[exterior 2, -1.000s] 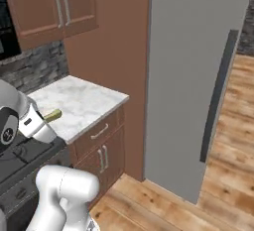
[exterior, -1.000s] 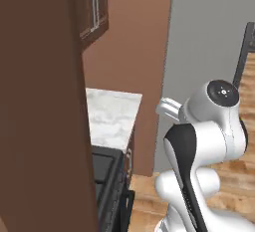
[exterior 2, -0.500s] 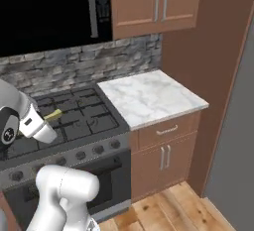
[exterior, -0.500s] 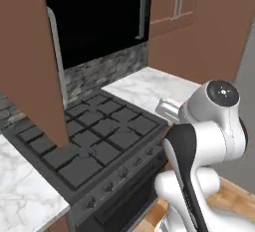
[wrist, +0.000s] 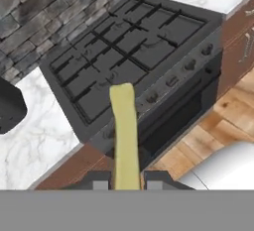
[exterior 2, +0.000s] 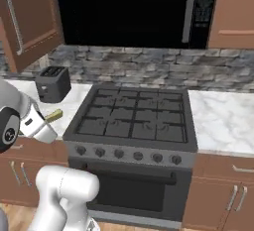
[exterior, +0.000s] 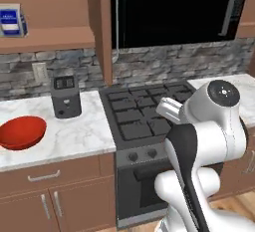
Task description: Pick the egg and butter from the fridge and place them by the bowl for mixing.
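Marble surface (exterior: 74, 134) runs either side of a black gas stove (exterior 2: 134, 118), stone backsplash behind, brown cabinets below and above, dark microwave (exterior 2: 129, 9) over the burners. Red bowl (exterior: 21, 132) sits on the surface left of the stove, near its front edge; dark grey toaster (exterior: 65, 96) stands just behind and to the right of it, apart. Gripper (wrist: 125, 180) hangs in front of the stove's left front corner, fingers (wrist: 155, 179) closed narrow on the butter (wrist: 124, 136), an olive-yellow stick jutting forward from between them; its tip (exterior 2: 53, 115) shows past the white wrist, above the surface's edge
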